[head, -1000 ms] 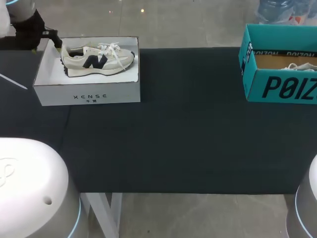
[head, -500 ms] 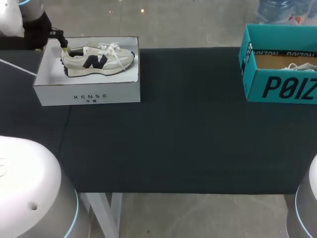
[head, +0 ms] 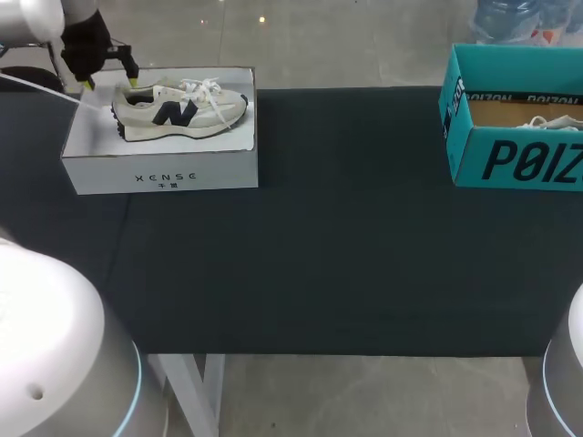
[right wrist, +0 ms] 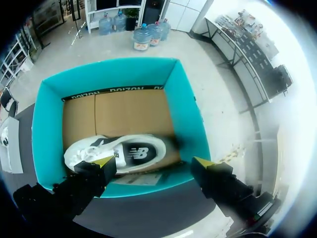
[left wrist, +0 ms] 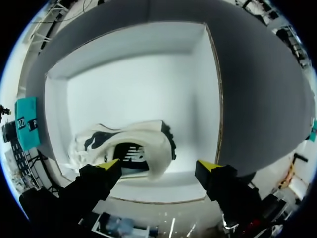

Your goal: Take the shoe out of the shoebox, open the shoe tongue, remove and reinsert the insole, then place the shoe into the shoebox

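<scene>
Head view, left gripper (head: 110, 83): it hangs over the far left corner of the white shoebox (head: 164, 170), above the heel end. Its two yellow tips stand apart and hold nothing.
Head view, shoe (head: 178, 110): it lies inside the white shoebox, with the heel toward the left gripper and the toe toward the middle of the table (head: 346, 237).
Head view, teal box (head: 510, 159): it stands at the right end of the table, well apart from the white one. A second shoe (head: 549, 121) is partly seen inside.
Left wrist view, aim: the heel of the shoe is ahead of the spread fingers, nearer to one tip than to the other. No finger touches it.
Left wrist view, advice: I judge the step to be the taking out. First bring the heel collar to the middle between the fingers, then go down straight. Keep both tips off the box wall near the heel, and close only when one finger is inside the shoe opening and one outside.
Right wrist view, right gripper (right wrist: 154, 162): it hovers over the teal box with the fingers wide apart and nothing between them. The second shoe lies below on the brown floor of the box.
Right wrist view, advice: this arm seems only to wait. A shoe held by the heel alone will probably hang toe-down, so lift it slowly until the sole is above the rim.
</scene>
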`<state>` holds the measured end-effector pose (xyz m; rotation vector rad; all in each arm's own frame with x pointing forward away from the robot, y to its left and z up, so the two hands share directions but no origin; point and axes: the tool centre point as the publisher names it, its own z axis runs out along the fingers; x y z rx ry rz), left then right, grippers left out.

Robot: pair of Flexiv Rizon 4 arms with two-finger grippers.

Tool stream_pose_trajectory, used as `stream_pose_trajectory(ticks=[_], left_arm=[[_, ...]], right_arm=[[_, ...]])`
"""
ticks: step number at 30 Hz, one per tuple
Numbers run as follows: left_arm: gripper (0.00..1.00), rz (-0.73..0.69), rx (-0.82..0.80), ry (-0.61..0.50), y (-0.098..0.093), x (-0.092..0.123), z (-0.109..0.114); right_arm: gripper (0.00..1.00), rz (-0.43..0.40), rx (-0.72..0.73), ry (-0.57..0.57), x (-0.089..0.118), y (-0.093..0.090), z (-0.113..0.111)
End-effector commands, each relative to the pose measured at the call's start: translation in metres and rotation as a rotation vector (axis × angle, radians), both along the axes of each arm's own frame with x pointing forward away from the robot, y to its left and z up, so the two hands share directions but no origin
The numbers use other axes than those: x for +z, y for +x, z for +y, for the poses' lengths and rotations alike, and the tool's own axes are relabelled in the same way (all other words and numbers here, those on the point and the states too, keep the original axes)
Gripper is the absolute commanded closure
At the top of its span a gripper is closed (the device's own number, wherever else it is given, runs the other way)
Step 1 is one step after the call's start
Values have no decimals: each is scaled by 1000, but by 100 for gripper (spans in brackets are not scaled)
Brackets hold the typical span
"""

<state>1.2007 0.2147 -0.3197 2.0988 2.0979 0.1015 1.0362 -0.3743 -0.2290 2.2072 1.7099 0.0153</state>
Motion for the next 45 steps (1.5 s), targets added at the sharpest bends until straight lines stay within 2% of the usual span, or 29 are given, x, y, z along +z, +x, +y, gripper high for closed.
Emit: stream_pose_trajectory(ticks=[1, 28, 30, 32, 33, 38, 40, 42, 45], left_arm=[[0, 51, 0, 1, 14, -9, 0], [0, 89, 57, 13, 11, -41, 5], [38, 92, 58, 9, 10, -43, 4], [55, 93, 56, 8, 10, -44, 3], [60, 93, 55, 8, 10, -44, 3], [67, 90, 49, 13, 10, -45, 3], [76, 89, 48, 14, 10, -45, 3], [78, 88, 48, 14, 10, -46, 3], [93, 86, 48, 15, 9, -46, 3]], right_arm=[[0, 0, -1, 0, 0, 0, 0], [0, 0, -1, 0, 0, 0, 0], [0, 0, -1, 0, 0, 0, 0], [0, 0, -1, 0, 0, 0, 0], [0, 0, -1, 0, 0, 0, 0], [0, 0, -1, 0, 0, 0, 0], [0, 0, -1, 0, 0, 0, 0], [0, 0, -1, 0, 0, 0, 0], [0, 0, -1, 0, 0, 0, 0]])
